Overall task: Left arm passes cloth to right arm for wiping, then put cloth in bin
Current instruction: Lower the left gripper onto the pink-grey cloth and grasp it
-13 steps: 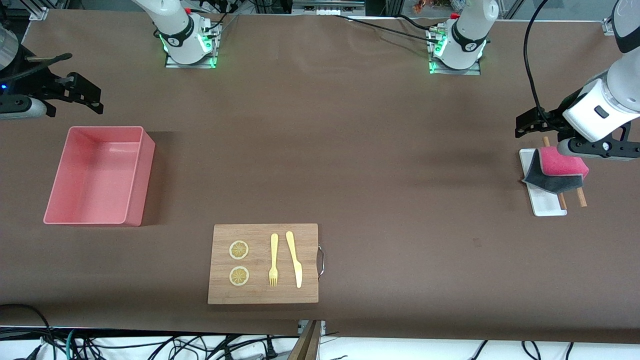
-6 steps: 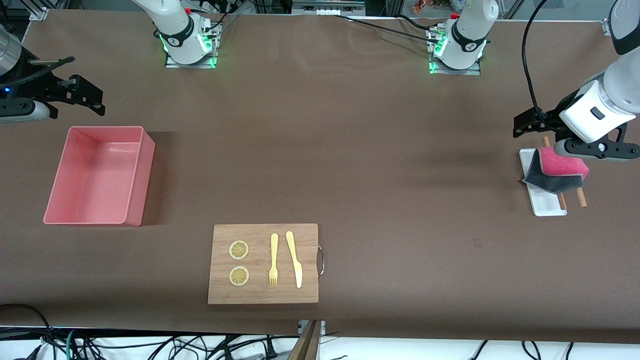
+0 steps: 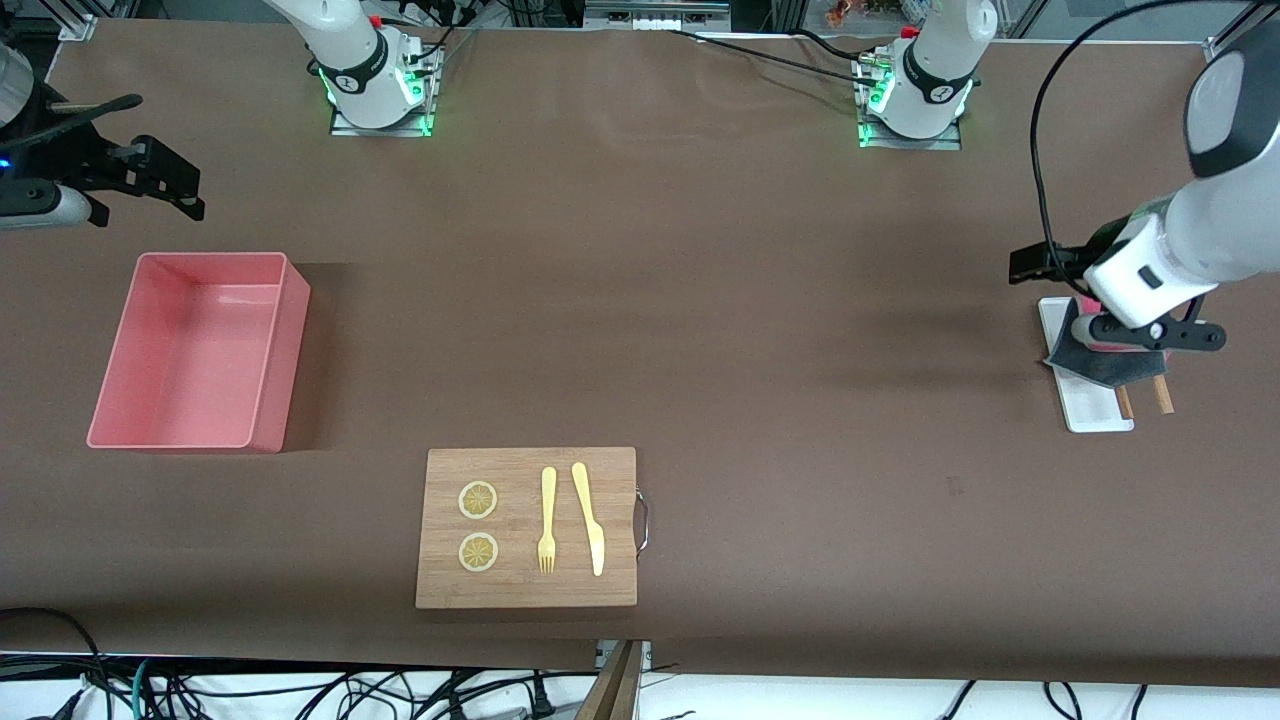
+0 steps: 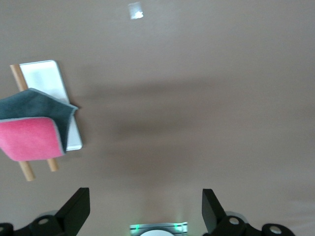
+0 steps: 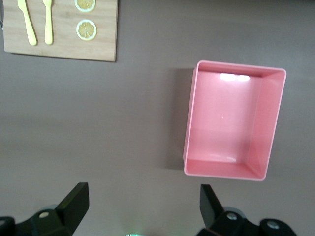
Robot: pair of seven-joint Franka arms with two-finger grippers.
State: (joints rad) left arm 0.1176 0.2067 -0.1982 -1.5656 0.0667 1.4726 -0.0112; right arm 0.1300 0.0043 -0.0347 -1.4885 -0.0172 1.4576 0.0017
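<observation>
The cloth (image 3: 1100,366) lies folded across a small white tray (image 3: 1096,411) at the left arm's end of the table, with its grey face showing. In the left wrist view (image 4: 32,129) its magenta-pink face lies over the grey. My left gripper (image 3: 1036,265) hangs open and empty high above the table near the cloth, and its wrist hides most of the pink. Its fingers (image 4: 78,210) stand wide apart. The salmon-pink bin (image 3: 284,360) stands empty at the right arm's end and also shows in the right wrist view (image 5: 227,123). My right gripper (image 3: 168,180) hovers open and empty beside the bin.
Two wooden sticks (image 3: 1162,394) lie under the cloth on the tray. A wooden cutting board (image 3: 520,465) near the front edge carries two lemon slices (image 3: 478,500), a yellow fork (image 3: 547,520) and a yellow knife (image 3: 590,518). Both arm bases stand along the top.
My left arm has swung lower and toward the table's middle, so its wrist now covers the cloth's pink face in the front view. The right gripper has barely shifted. The cloth has not moved.
</observation>
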